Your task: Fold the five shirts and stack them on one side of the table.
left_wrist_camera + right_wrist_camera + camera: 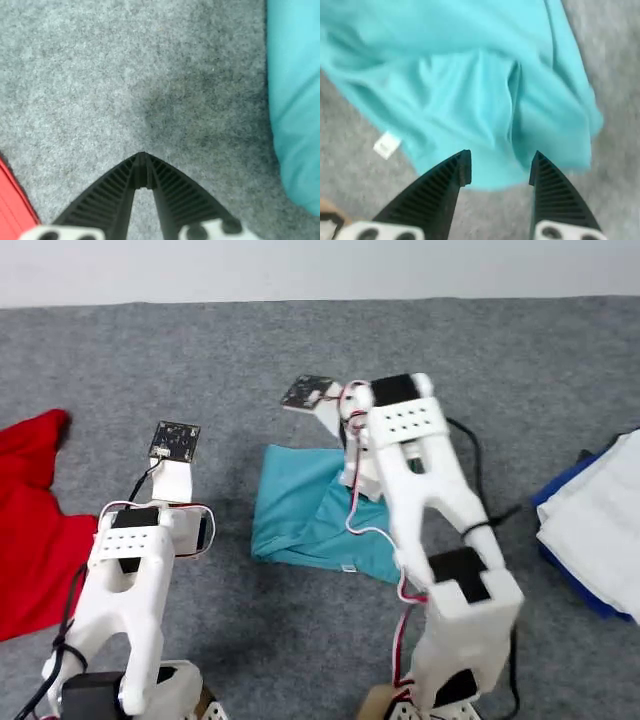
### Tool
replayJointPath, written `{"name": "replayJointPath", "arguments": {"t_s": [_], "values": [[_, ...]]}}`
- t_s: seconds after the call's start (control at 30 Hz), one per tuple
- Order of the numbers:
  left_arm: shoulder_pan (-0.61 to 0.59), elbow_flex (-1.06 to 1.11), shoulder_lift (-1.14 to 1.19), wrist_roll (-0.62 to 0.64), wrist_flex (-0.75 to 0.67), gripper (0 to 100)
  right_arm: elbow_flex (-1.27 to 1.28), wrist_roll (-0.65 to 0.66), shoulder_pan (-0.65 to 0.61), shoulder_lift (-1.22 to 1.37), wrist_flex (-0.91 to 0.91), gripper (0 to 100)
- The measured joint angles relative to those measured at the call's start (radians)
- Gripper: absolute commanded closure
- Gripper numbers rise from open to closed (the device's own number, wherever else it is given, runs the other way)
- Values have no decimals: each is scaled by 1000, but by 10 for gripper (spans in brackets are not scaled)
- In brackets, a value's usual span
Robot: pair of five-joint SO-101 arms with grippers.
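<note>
While agape, right claw (501,154) over shirt (470,85)

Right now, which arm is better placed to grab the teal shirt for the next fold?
Likely right. The right tool hangs open over the edge of the teal shirt, while the left tool is shut over bare carpet beside it.

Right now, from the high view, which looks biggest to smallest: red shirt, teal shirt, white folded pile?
1. Crumpled red cloth shirt and flat teal cloth shirt: about alike; the edge cuts the red, an arm covers the teal.
2. Folded white cloth pile, also cut off.
</note>
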Motion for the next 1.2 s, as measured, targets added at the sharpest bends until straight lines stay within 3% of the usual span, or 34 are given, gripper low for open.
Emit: {"name": "replayJointPath", "arguments": {"t_s": [0.43, 0.63, 1.07, 1.2], "values": [[0, 0, 0, 0, 0, 998, -354, -44, -23, 341, -23, 796], [0, 0, 0, 0, -2, 998, -379, -44, -23, 373, 20, 966], [0, 0, 0, 0, -15, 998, -526, 32, -11, 374, 170, 969], [0, 0, 0, 0, -15, 998, -531, 32, 2, 374, 172, 900]]}}
